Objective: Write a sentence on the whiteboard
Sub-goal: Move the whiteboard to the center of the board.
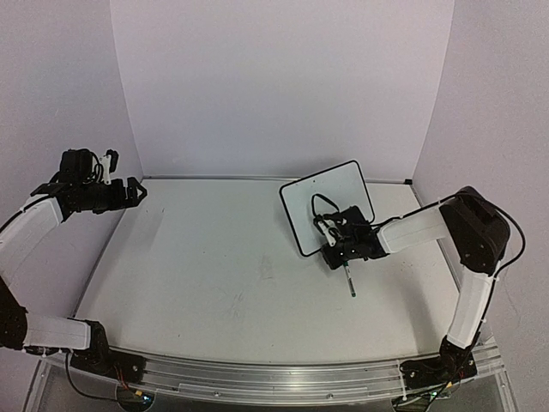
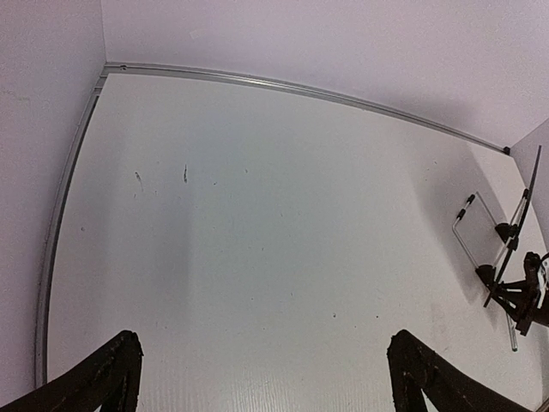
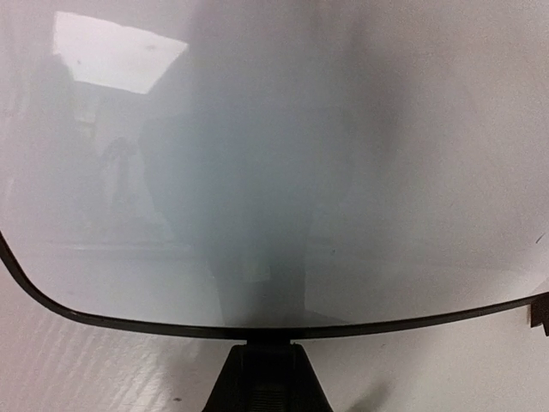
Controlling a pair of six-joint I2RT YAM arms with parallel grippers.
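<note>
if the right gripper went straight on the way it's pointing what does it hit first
The whiteboard. The right gripper faces its white surface, which fills the wrist view; it looks close, though exact depth is unclear.

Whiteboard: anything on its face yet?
No writing visible on the whiteboard, only reflections. From above, the right gripper covers its lower right part.
</note>
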